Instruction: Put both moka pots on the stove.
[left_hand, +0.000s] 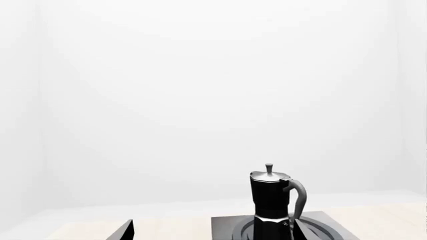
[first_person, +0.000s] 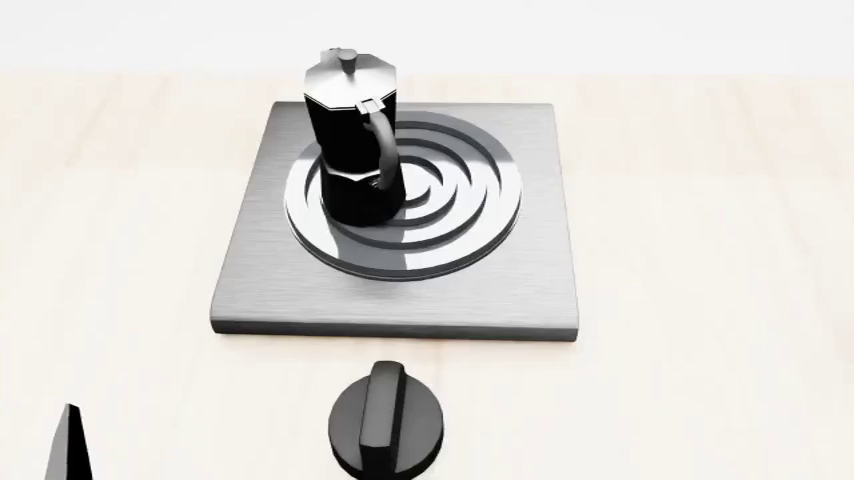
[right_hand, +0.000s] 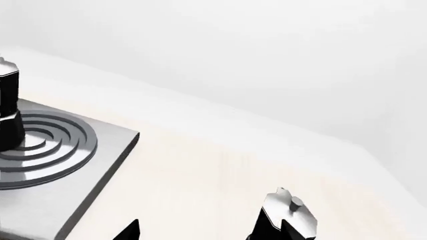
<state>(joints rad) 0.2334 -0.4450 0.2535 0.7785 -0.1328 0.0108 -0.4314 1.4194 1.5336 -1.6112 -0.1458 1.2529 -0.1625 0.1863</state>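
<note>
One moka pot (first_person: 354, 140), black with a silver lid, stands upright on the left part of the burner rings of the grey stove (first_person: 534, 280). It also shows in the left wrist view (left_hand: 270, 202), beyond my left gripper (left_hand: 213, 232), which is open and empty with one fingertip (left_hand: 301, 231) in front of the pot. The second moka pot (right_hand: 291, 212) lies on its side on the table to the right of the stove (right_hand: 100, 165), out of the head view. My right gripper (right_hand: 197, 232) is open and empty, with one fingertip (right_hand: 265, 227) right beside that pot.
A squat round black knob (first_person: 387, 420) sits on the light wooden table (first_person: 721, 250) just in front of the stove's near edge. One left fingertip (first_person: 70, 445) shows at the head view's lower left. A plain white wall lies behind the table.
</note>
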